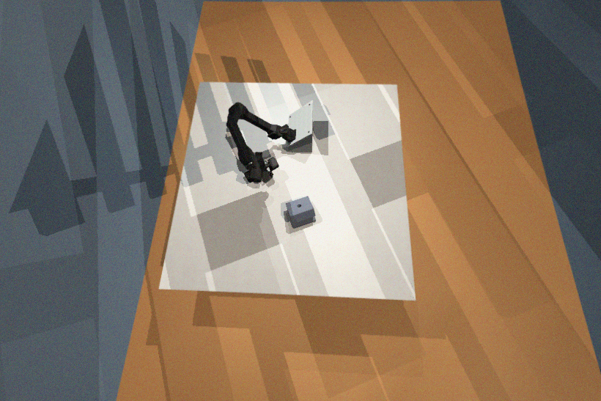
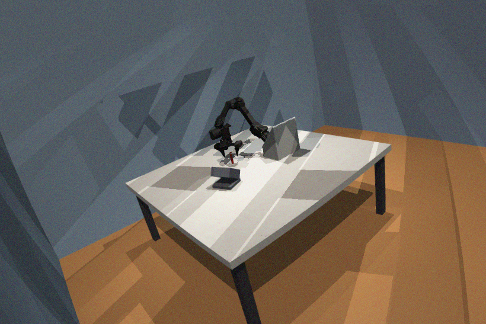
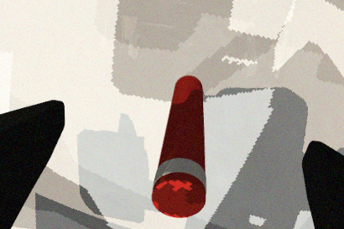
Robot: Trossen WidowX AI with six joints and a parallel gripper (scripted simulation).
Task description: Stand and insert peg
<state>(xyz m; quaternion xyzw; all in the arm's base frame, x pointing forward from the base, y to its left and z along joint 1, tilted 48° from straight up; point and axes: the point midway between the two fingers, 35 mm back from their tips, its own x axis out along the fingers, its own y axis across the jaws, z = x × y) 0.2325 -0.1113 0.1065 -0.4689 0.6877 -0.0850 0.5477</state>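
Red peg upright, banded end up

1 red peg (image 2: 231, 158) (image 3: 183, 143), round, with 1 grey-white band near its top, stands on the table (image 1: 340, 240) (image 2: 267, 210). The gripper (image 2: 230, 155) (image 3: 188, 134) is open, its 2 black fingertips apart around the peg.

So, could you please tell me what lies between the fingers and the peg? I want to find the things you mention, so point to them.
No object: the wrist view shows an open gap from the fingers (image 2: 237, 151) to the peg (image 2: 232, 158) (image 3: 184, 134) on either side.
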